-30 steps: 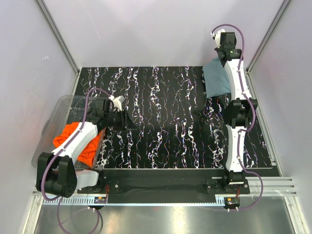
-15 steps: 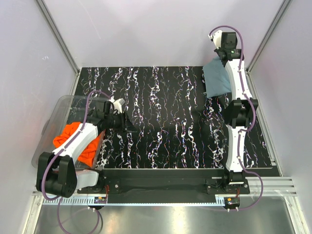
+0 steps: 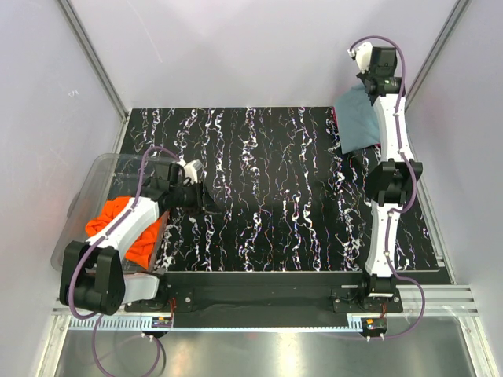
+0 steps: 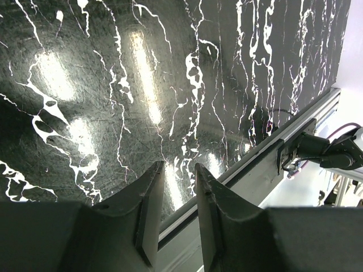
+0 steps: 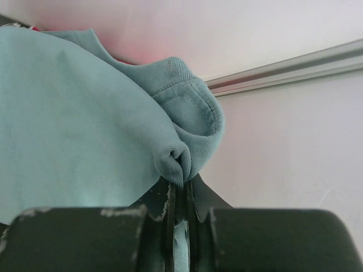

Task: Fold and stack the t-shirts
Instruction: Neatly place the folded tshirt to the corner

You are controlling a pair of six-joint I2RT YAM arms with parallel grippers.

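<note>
The right gripper (image 5: 181, 190), clamped on 1 thin fold of soft grey-blue t-shirt (image 5: 74, 113) above the black marbled table's (image 3: 259, 157) far-right corner, could lose it; left gripper (image 4: 177, 175) parted, empty.

The right tool (image 5: 180, 199) pinches a bunched fold of grey-blue t-shirt (image 5: 74, 119).

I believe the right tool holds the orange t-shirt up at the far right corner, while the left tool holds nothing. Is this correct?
Not quite. The right tool holds the grey-blue t-shirt, not the orange one, as the right wrist view shows. The orange t-shirt lies in the bin by the left arm. The left tool indeed holds nothing.
</note>
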